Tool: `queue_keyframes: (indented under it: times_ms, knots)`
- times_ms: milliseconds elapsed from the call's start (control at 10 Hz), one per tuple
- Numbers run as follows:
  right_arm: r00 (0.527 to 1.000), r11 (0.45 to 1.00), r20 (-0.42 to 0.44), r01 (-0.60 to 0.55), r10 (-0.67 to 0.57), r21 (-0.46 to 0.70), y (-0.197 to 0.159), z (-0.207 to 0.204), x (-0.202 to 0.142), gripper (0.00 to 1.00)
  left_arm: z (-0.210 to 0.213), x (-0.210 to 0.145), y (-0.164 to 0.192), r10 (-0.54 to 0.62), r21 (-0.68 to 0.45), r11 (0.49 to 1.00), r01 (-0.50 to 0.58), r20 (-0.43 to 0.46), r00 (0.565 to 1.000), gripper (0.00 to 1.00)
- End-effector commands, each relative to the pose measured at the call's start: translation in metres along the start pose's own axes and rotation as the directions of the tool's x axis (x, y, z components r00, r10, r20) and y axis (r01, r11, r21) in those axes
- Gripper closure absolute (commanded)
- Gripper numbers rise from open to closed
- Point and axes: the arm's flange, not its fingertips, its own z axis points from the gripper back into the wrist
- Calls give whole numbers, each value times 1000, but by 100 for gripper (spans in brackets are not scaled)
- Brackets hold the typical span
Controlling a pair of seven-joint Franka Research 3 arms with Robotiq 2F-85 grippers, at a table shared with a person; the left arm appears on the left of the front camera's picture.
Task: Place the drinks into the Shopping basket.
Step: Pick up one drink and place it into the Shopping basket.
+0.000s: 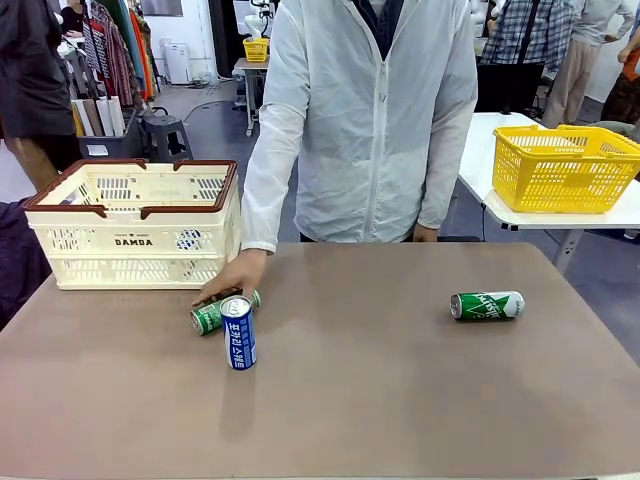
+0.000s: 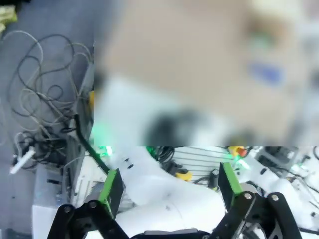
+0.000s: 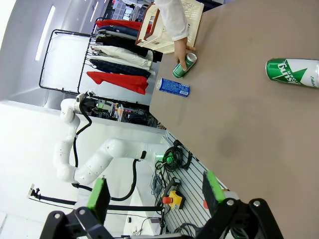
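Drinks [image 1: 238,332]: three cans out on the tabletop [image 1: 380,400], so basically nothing's done yet imo
Blue can [image 1: 238,332]: standing upright toward the left side, a bit in from the far edge
Green can [image 1: 212,316]: lying down right against the blue one, with the person's hand [image 1: 232,278] resting on it
Other green can [image 1: 487,305]: on its side near the right edge, well apart from the rest
Shopping basket [image 1: 130,210]: far left corner; a blue patch shows through a slot, can't tell if that's a can
Left gripper [image 2: 168,181]: jaws spread wide, nothing between them
Right gripper [image 3: 155,191]: jaws spread too, empty, hanging past the tabletop's edge, nowhere near a can
Left to do: all three cans into the basket, far as I can judge
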Motion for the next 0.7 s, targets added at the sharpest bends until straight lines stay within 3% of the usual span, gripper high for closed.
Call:
queue_keyframes:
  times_ms: [0, 400, 600]
  knots:
    - [1000, 1000, -16, -18, 18, -3, 3, 2, -2, 0, -12, 5, -16, 0, -57, 998, 2, 30, 1000, 0]
    - [1000, 1000, -16, -18, 18, -3, 3, 2, -2, 0, -11, 22, -85, -18, 7, 1000, 18, 28, 999, 0]
    - [1000, 1000, -16, -18, 18, -3, 3, 2, -2, 0, -31, 31, -155, -51, 35, 998, 50, 14, 999, 0]
